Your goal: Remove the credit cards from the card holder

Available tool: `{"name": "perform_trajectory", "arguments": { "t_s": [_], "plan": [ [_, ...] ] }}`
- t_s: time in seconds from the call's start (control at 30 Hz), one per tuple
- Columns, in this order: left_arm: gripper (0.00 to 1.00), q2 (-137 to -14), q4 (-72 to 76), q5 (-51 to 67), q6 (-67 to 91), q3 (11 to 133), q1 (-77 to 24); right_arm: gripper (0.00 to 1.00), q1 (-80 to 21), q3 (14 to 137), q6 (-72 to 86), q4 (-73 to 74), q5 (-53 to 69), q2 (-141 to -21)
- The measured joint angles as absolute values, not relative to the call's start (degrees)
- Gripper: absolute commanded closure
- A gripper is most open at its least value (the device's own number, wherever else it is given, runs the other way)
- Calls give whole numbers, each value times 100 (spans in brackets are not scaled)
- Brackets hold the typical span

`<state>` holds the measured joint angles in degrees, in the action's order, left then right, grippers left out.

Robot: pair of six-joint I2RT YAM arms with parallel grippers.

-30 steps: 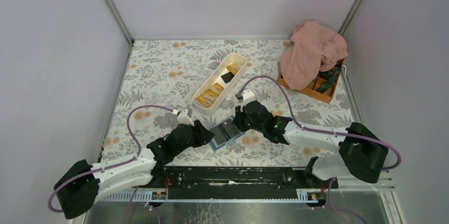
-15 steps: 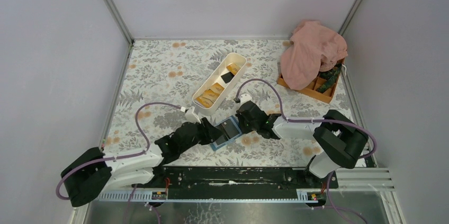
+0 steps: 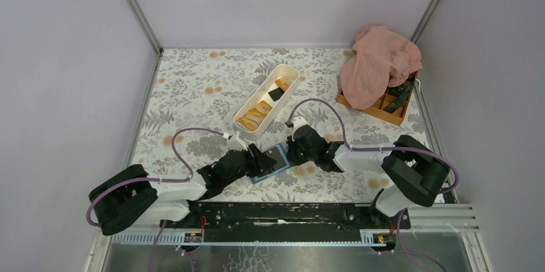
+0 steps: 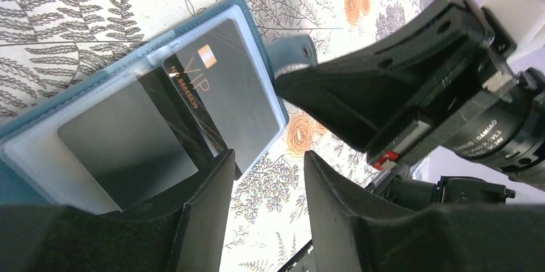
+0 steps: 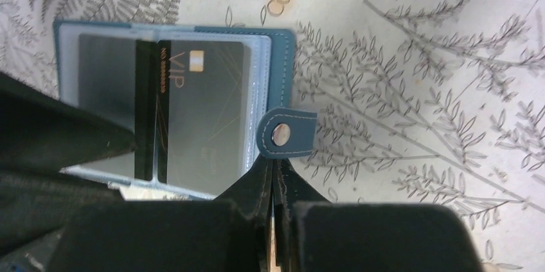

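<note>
Card holder (image 5: 281,66) open, black credit card (image 5: 205,117) inside, marked VIP

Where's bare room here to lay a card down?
Bare: the flowered stretch between the left wall and the white tray; also between tray and pink cloth. Crowded: at the card holder, between left gripper and right gripper.

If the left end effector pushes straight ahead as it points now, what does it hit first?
The open card holder: the left end effector has one fingertip at its black VIP card. Behind that sits the right end effector, shut at the holder's snap tab, though depth is hard to judge.
</note>
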<state>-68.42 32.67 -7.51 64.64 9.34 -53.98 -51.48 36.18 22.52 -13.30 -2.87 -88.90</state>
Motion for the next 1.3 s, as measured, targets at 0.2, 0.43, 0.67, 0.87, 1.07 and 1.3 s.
{"name": "perform_trajectory", "arguments": {
  "t_s": [0.2,0.43,0.67,0.87,1.07,1.3],
  "plan": [
    [31,-6639,3188,-954,6591,860,-5398,100,-5275,3151,2585,-1531,16,-8510],
    [32,-5968,2724,-1151,6622,764,-5398,100,-5878,3076,2832,-1568,1,-8458],
    [33,-5940,2421,-1151,6412,773,-5398,100,-5867,3076,2884,-1570,-56,-8458],
    [34,-6180,1922,-996,6031,1125,-5374,100,-5631,3065,2875,-1584,-47,-8458],
    [35,-6598,2303,-355,5979,1116,-4921,100,-5548,3055,2849,-1608,-36,-8458],
    [38,-6943,3192,91,6082,849,-4740,100,-5548,2985,2834,-1728,-14,-8447]
  ]
}}
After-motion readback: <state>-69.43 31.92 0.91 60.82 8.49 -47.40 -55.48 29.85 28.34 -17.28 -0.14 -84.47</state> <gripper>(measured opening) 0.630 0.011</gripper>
